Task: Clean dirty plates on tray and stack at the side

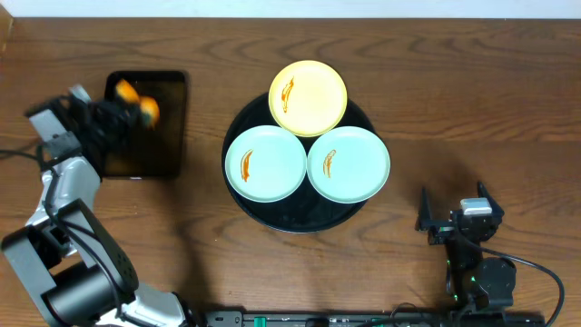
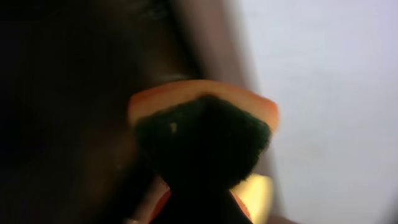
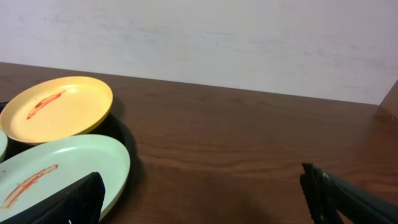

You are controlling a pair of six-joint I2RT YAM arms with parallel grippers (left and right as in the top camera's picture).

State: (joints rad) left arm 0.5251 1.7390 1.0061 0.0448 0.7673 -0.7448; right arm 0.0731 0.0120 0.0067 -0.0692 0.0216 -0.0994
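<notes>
- The three plates lay on the round tray (image 1: 300, 221), each overhanging its rim a little: the yellow plate (image 1: 308, 97) at twelve o'clock, a green plate (image 1: 265, 163) at eight o'clock and the other green plate (image 1: 349, 163) at four o'clock
- The plates lay edge to edge in a tight cluster, and whether the rims touched or overlapped could not be told
- Each plate carried a short orange-brown smear near its middle, so none was wiped yet
- The round tray sat on the brown wooden table (image 1: 472, 91), a little toward its far side
- At nine o'clock from the round tray, apart from it, lay a smaller black rectangular tray (image 1: 145, 150)
- The left gripper (image 1: 127, 113) hung over the far end of that rectangular tray, clenched on a sponge (image 2: 202, 134) with an orange body and a dark green scouring face
- The left wrist view was blurred, the sponge filling its middle against a dark left side and a pale right side
- The right gripper (image 1: 452, 202) stood at four o'clock from the round tray, well apart from the plates, its jaws spread wide and holding nothing
- In the right wrist view its dark fingers (image 3: 74, 202) framed bare wood, with the other green plate and the yellow plate at ten o'clock and a pale wall (image 3: 217, 43) behind
</notes>
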